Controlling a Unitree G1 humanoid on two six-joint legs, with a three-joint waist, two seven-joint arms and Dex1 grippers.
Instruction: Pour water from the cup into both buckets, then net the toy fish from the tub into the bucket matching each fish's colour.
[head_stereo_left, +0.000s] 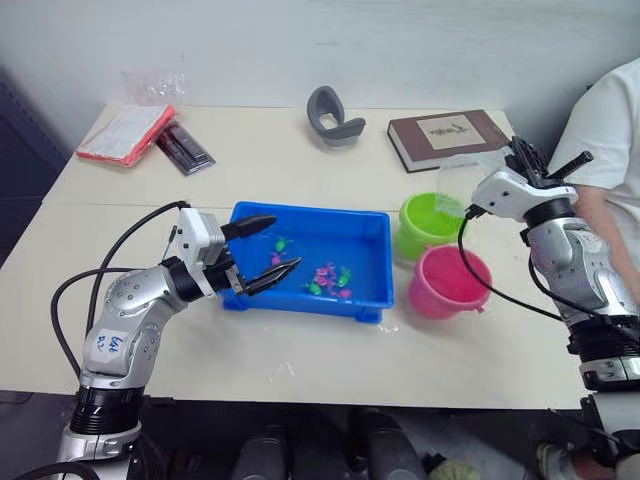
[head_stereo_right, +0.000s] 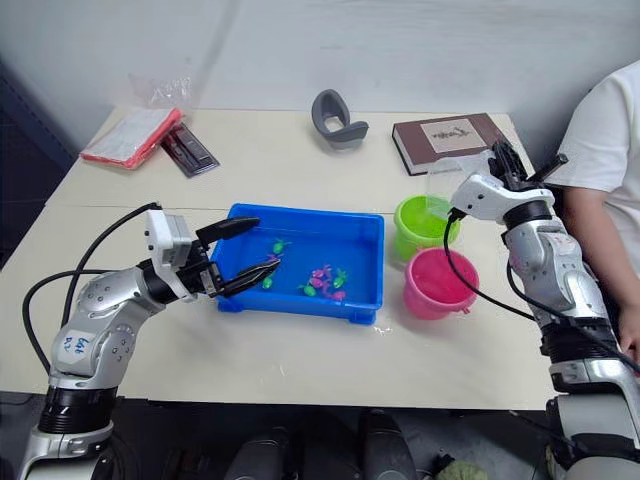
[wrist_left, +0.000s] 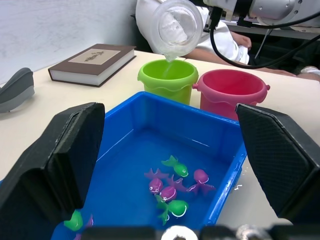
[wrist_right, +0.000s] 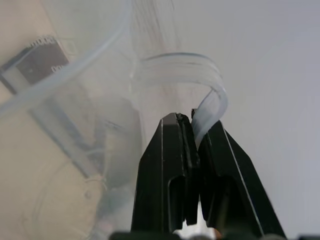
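Note:
My right gripper (wrist_right: 192, 117) is shut on the handle of the clear cup (wrist_left: 177, 25). The cup is tipped with its spout down, right above the lime green bucket (wrist_left: 169, 77). The pink bucket (head_stereo_left: 450, 280) stands beside the green one, nearer the table's front. Both are just right of the blue tub (head_stereo_left: 375, 262). Water and several pink and green toy fish (wrist_left: 172, 187) lie in the tub. Over the tub's left end my left gripper (head_stereo_left: 283, 244) hangs open, holding nothing.
A brown book (head_stereo_left: 447, 137) and a grey curved object (head_stereo_left: 335, 117) lie at the back of the table. At the back left are a red packet (head_stereo_left: 125, 133) and a dark flat item (head_stereo_left: 183, 148). A person in white (head_stereo_left: 610, 130) sits at the right edge.

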